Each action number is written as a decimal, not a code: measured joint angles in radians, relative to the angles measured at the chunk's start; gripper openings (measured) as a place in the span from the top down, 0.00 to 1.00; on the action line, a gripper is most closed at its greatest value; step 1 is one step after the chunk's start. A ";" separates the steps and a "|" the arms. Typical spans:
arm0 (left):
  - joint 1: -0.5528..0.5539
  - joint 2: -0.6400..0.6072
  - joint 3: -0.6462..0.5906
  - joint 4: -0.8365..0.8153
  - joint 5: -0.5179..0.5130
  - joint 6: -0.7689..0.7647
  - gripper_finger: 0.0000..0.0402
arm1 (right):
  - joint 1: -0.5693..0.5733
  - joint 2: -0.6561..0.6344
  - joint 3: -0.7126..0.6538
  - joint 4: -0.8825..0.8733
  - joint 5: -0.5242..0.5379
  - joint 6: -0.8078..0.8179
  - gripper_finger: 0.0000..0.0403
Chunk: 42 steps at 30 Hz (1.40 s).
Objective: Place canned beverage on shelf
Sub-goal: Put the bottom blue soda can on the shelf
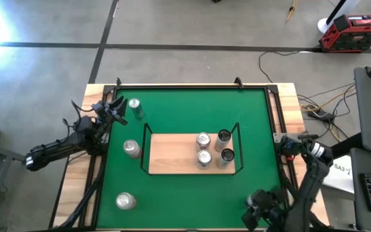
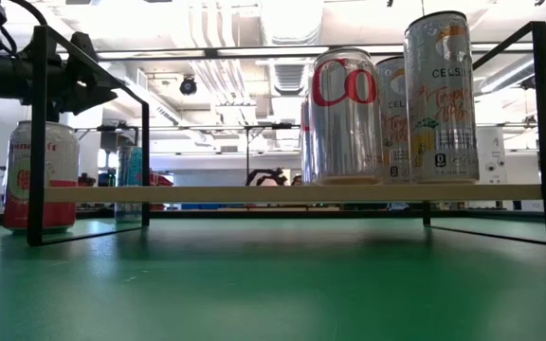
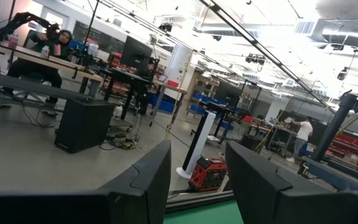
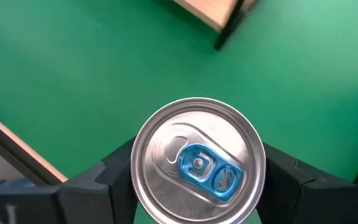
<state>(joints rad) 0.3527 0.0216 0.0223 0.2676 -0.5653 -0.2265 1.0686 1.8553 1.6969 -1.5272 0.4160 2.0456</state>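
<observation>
The tabletop (image 1: 185, 187) is covered with a matt green cloth – felt-like, without shine – and is framed by pale bare wood. The shelf (image 1: 172, 154) is made of a smooth light-wood board, edged by a thin black wire rail. The can (image 4: 197, 168) between the matt black fingers (image 4: 104, 180) of the right gripper (image 4: 197, 186) shows a brushed, glossy metal lid with a blue tab. The cans on the shelf (image 2: 346, 116) are seen as shiny printed metal.

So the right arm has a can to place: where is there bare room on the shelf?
The shelf is bare across its left and middle, from the left rail to the four cans clustered at its right end. The right gripper is shut on a can with a blue tab.
</observation>
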 joint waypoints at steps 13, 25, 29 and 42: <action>0.000 0.000 0.000 0.000 0.000 0.000 0.66 | -0.262 0.010 0.068 0.250 0.127 -0.721 0.45; 0.000 0.000 0.000 0.000 0.000 0.000 0.66 | -0.402 0.011 0.062 0.554 0.128 -1.167 0.43; 0.000 0.000 0.000 0.000 0.000 0.000 0.66 | -0.447 0.011 0.061 0.626 0.079 -1.264 0.43; 0.000 0.000 0.000 0.000 0.000 0.000 0.66 | -0.535 0.057 0.044 0.766 -0.059 -1.461 0.42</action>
<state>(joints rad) 0.3527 0.0216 0.0223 0.2672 -0.5652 -0.2266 0.5332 1.9119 1.7409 -0.7608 0.3565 0.5845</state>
